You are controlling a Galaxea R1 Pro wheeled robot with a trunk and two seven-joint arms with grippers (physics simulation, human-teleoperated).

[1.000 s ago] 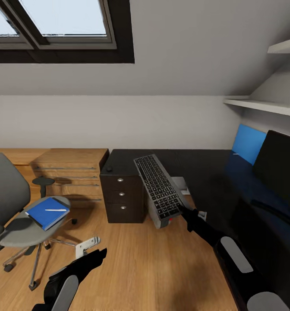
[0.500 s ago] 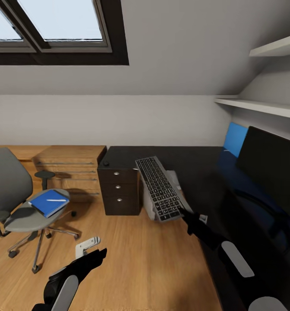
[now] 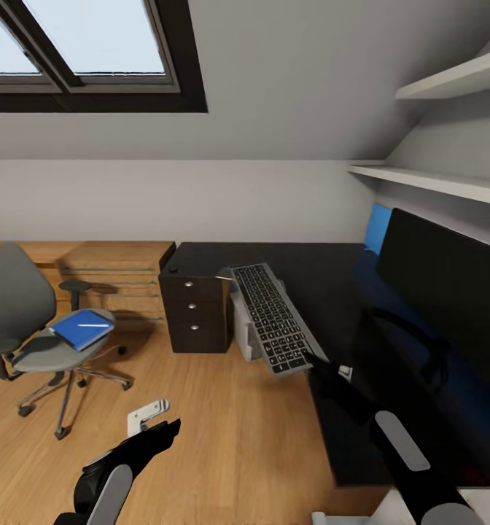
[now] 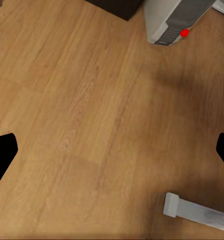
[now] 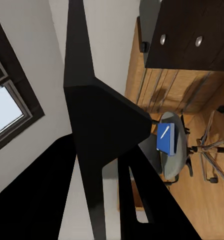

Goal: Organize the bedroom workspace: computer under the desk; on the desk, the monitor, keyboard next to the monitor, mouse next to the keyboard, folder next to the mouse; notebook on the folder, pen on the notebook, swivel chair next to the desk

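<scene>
- Dark keys up — my right gripper (image 3: 308, 357) is clamped on the keyboard's (image 3: 272, 317) near end, holding it tilted over the desk (image 3: 325, 292) edge.
- Beyond the gripper and off to its left, I see the computer (image 4: 174, 20) on the floor under the keyboard.
- Left gripper (image 4: 112, 150) hangs spread wide over bare planks.
- Far off to its left — folder (image 3: 82, 328) with pen (image 3: 87, 324) on the swivel chair (image 3: 33, 321).
- Monitor (image 3: 449, 292) stands on the desk to the right gripper's right.
</scene>
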